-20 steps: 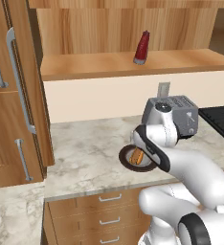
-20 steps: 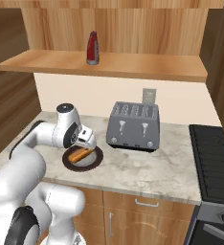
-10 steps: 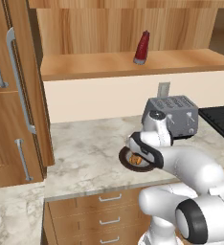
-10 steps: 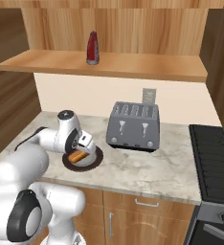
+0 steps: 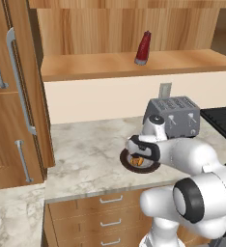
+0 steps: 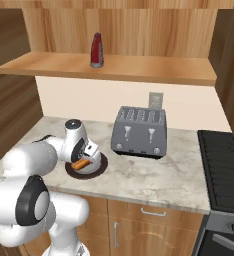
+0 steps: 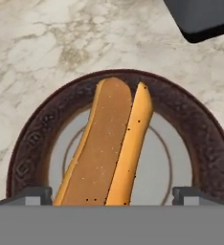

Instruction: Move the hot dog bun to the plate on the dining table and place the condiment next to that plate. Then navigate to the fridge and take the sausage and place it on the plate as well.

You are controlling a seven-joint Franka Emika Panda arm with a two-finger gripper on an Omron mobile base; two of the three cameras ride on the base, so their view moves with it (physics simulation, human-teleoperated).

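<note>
Gripper (image 7: 112, 195): low over the dark-rimmed plate (image 7: 190, 119); in the hand view its two fingertips (image 7: 30, 195) stand wide apart at 7 and 5 o'clock, the near end of the bun between them, neither pad seen touching it.
Bun (image 7: 109, 153): orange-tan, split lengthwise, lying across the plate's pale centre from 6 toward 12 o'clock. In the left base view only a sliver of it (image 5: 138, 160) shows under the hand; the right base view shows its end (image 6: 79, 164) beside the wrist.
Dark-rimmed plate: on the marbled worktop (image 5: 86, 154), at 9 o'clock of the toaster (image 6: 140, 131) in the right base view.
Condiment bottle (image 5: 143, 48): red, upright on the wooden shelf (image 6: 139, 69) above the worktop, well apart from the gripper.
Toaster corner (image 7: 205, 16): dark, at 1 o'clock in the hand view.
Cabinet doors (image 5: 13, 91): wooden, metal handles, left base view.
Stove (image 6: 224, 165): black, at 3 o'clock of the toaster, right base view.
</note>
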